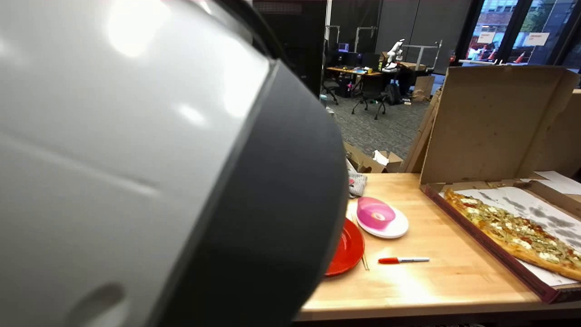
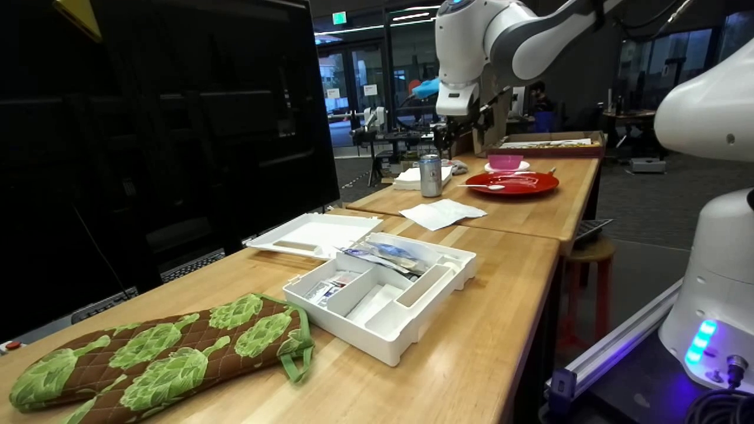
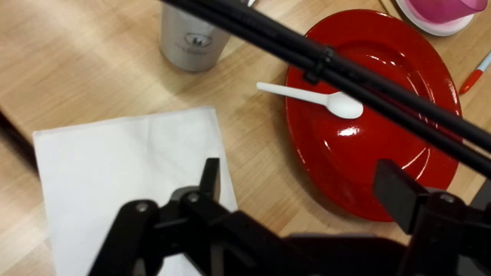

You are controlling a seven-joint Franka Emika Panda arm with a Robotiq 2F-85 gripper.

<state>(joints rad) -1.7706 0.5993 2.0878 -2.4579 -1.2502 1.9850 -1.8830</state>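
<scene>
Wrist view showed the claw (image 3: 300,178) spread and empty above the napkin (image 3: 126,165) and red plate (image 3: 345,165); the white spoon (image 3: 345,105) lay on the plate, handle past its rim, seemingly nothing yet picked up.

Below the jaws: red oval plate (image 3: 360,153), 1; white spoon (image 3: 322,99) on it, 1; white paper napkin (image 3: 126,165), 1. Past the jaws, wrist view: silver can (image 3: 193,42), 1; pink bowl (image 3: 443,10), 1; red-capped marker (image 3: 473,78), 1. Well apart from the jaws, in an exterior view: artichoke-print oven mitt (image 2: 171,353), 1; compartmented white case (image 2: 347,328), 1; open pizza box (image 2: 545,152), 1.
</scene>
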